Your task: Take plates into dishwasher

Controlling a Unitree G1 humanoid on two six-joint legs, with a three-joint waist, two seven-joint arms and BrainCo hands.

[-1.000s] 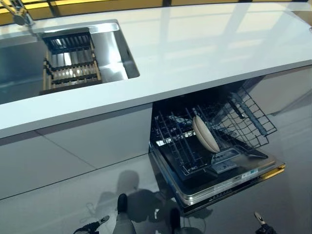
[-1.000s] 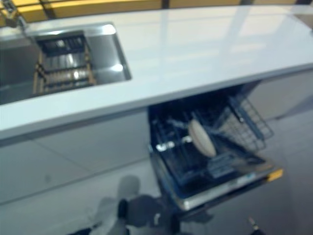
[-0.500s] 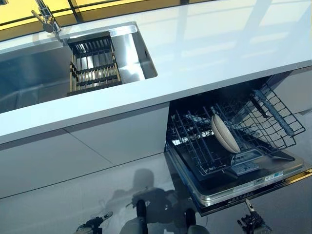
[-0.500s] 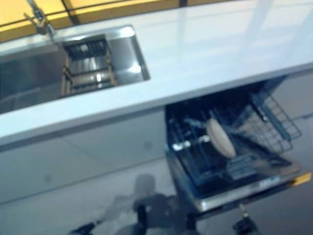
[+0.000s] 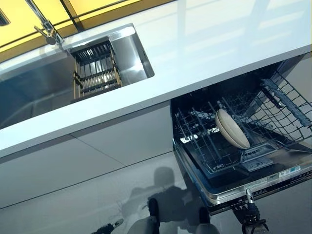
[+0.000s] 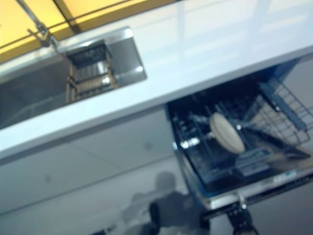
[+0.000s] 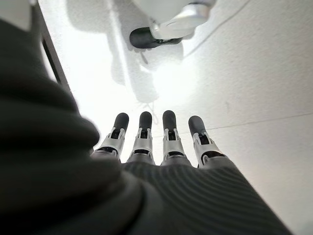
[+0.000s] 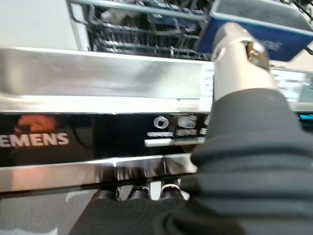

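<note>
A cream plate (image 5: 232,128) stands on edge in the pulled-out lower rack (image 5: 204,141) of the open dishwasher; it also shows in the right eye view (image 6: 226,132). My right hand (image 5: 251,217) is at the front edge of the lowered door (image 5: 258,183), open and empty. In the right wrist view its thumb (image 8: 239,54) points up across the door panel (image 8: 98,137) and its fingers (image 8: 139,192) reach the door's lower edge. My left hand (image 7: 170,142) hangs open and empty over the pale floor; it also shows low in the left eye view (image 5: 109,226).
A white countertop (image 5: 204,44) runs above the dishwasher. A steel sink (image 5: 29,92) at its left holds a drying rack (image 5: 96,73), with a tap (image 5: 45,27) behind. Grey cabinet fronts (image 5: 97,156) stand left of the dishwasher. The rack's wire side (image 5: 292,105) sticks out to the right.
The camera has shifted and tilted, so the whole scene sits differently. My right hand has come down to the door's front edge. The plate has not moved in the rack.
</note>
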